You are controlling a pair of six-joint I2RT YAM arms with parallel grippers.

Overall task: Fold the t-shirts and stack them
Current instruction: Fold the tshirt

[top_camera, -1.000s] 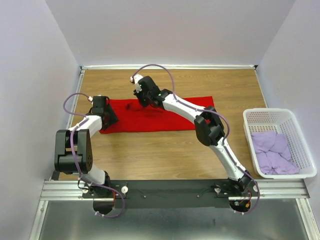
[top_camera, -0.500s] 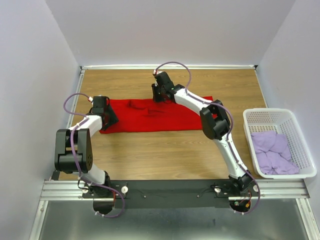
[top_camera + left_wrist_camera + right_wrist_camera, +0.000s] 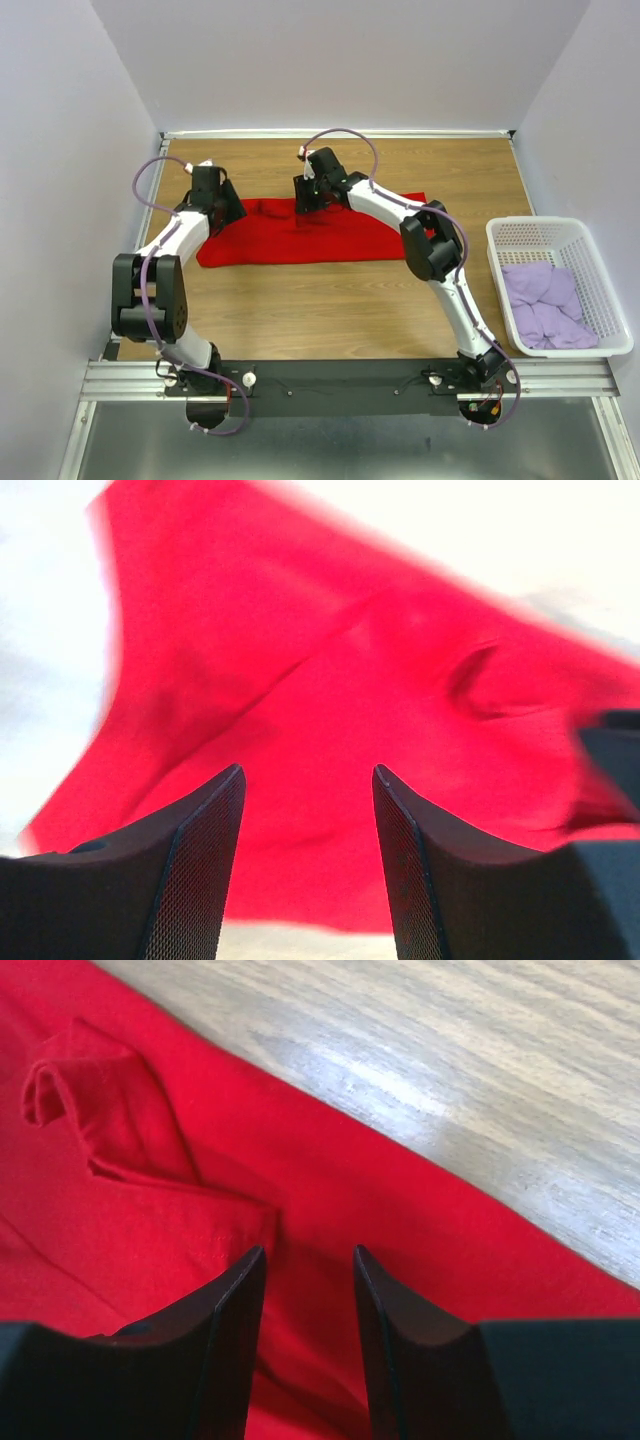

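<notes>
Hovering over red t-shirt, left tool and right tool, both parted (nothing gripped), lilac t-shirts in basket aside.

The red t-shirt was soft, matt cloth, creased in places. The counter was smooth wood-grain board with a faint sheen. The basket was white plastic lattice; the lilac t-shirts in it were matt cloth. The left claw had matt black fingers, their inner faces finely dimpled. The right claw was smooth, dull black.
</notes>
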